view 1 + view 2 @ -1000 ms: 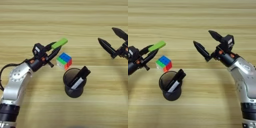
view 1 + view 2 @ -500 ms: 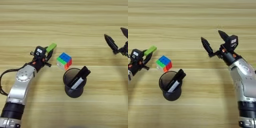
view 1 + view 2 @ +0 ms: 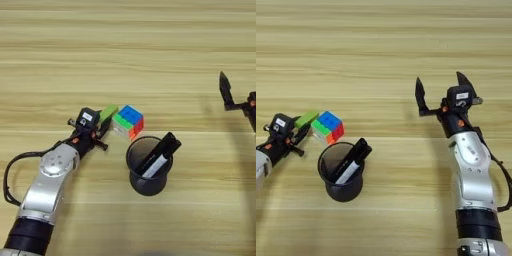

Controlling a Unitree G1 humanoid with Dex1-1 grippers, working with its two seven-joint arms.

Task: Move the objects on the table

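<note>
Down on the light wood-grain tabletop [image 3: 150, 60], the left tool [image 3: 102, 125] sits low at the left side with its two black fingers closed around the flat bright-green bar [image 3: 107, 113], whose free end pokes out toward the puzzle cube [image 3: 128, 121]. That multicoloured cube lies just beside the bar's tip, so close that whether the two touch cannot be told. Just in front of the cube, nearer the robot, stands the black mesh cup [image 3: 148, 171], upright, with the white-barrelled marker [image 3: 159, 155] leaning inside it, black cap up and tilted toward the right over the rim. Well apart from this cluster, on the right side of the tabletop, the right tool [image 3: 441, 93] is raised with its two black fingers [image 3: 419, 95] spread wide, tips pointing away from the robot, and it has hold of nothing. In the left eye view only one of those fingers shows, at the right edge.
</note>
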